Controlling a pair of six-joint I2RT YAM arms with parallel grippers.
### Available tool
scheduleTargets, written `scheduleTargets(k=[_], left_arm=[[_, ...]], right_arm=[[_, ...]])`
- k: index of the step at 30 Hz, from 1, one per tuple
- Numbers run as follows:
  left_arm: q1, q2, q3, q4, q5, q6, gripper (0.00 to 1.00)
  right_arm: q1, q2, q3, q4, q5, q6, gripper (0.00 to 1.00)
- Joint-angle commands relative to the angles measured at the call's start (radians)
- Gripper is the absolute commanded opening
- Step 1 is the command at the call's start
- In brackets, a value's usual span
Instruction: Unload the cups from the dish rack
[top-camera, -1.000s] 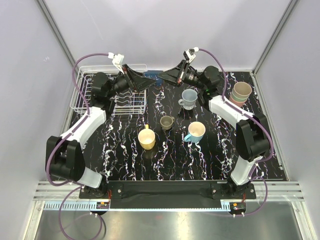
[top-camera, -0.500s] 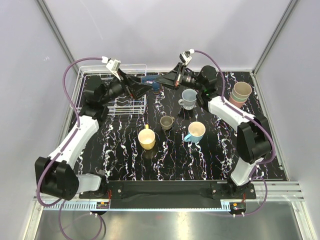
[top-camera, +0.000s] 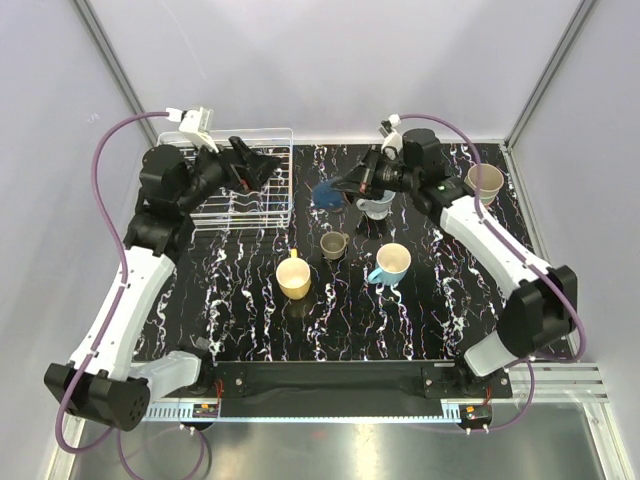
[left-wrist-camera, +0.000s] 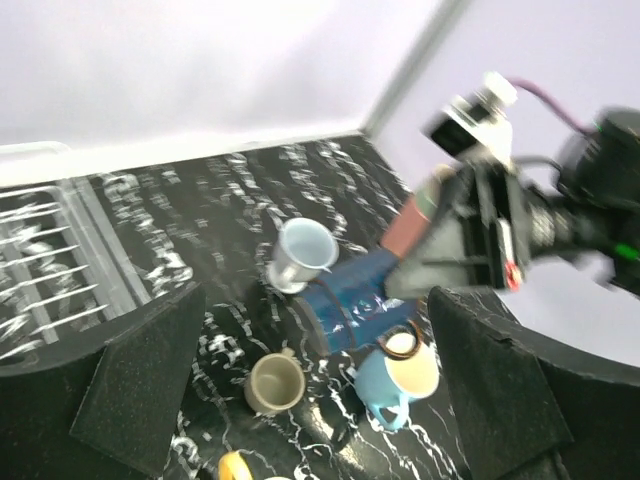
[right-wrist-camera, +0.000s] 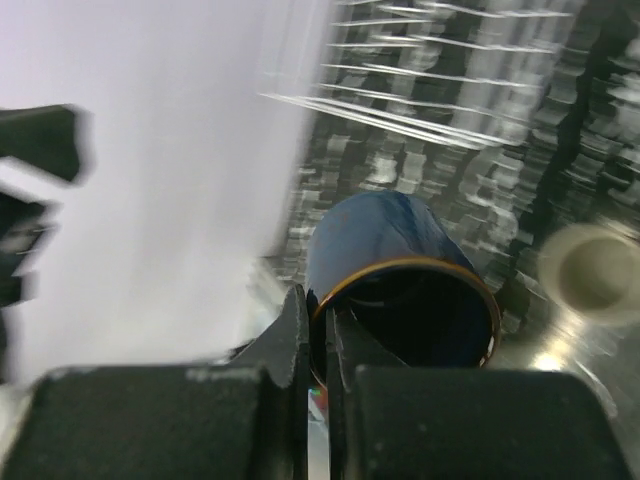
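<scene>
My right gripper (top-camera: 343, 187) is shut on the rim of the navy cup (top-camera: 326, 192), holding it tilted above the table beside the pale blue mug (top-camera: 377, 203). The right wrist view shows one finger inside and one outside the navy cup's (right-wrist-camera: 400, 265) rim, at my right gripper (right-wrist-camera: 321, 325). My left gripper (top-camera: 262, 165) is open and empty above the white dish rack (top-camera: 205, 205); in its view (left-wrist-camera: 312, 300) the navy cup (left-wrist-camera: 350, 305) shows ahead and a little lower, held up in my right gripper. The grey-brown mug (top-camera: 333, 245), yellow mug (top-camera: 293, 277) and cyan mug (top-camera: 390, 263) stand on the table. No cup shows in the rack.
A stack of tumblers (top-camera: 485, 182) with a tan one on top stands at the back right. The black marbled table (top-camera: 330, 330) is walled by grey panels on the left, back and right. The rack (left-wrist-camera: 50, 270) fills the back left corner.
My right gripper has carried the navy cup away from the rack's corner, forward toward the pale blue mug. My left gripper has drawn back left and up over the rack.
</scene>
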Motion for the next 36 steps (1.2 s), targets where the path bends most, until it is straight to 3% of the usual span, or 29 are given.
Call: scheduleTargets(k=[1, 7, 13, 20, 26, 36], left_arm=[[0.0, -0.047, 0.038, -0.173, -0.158, -0.006, 0.99], [0.0, -0.072, 0.026, -0.269, -0.222, 0.004, 0.99], [0.0, -0.095, -0.023, -0.286, -0.195, -0.035, 0.99], [0.0, -0.129, -0.058, -0.311, -0.175, -0.003, 0.99], [0.0, -0.149, -0.089, -0.286, -0.106, -0.022, 0.99], [0.0, -0.19, -0.132, -0.266, -0.136, -0.011, 0.99]], right_arm=[[-0.011, -0.096, 0.098, -0.467, 0.289, -0.241, 0.0], [-0.059, -0.179, 0.115, -0.781, 0.617, -0.3, 0.0], [-0.148, -0.253, 0.051, -0.912, 0.858, -0.279, 0.0], [-0.283, -0.268, -0.187, -0.84, 0.837, -0.23, 0.0], [-0.339, -0.196, -0.262, -0.803, 0.891, -0.2, 0.0], [-0.367, -0.184, -0.4, -0.714, 0.931, -0.145, 0.0]])
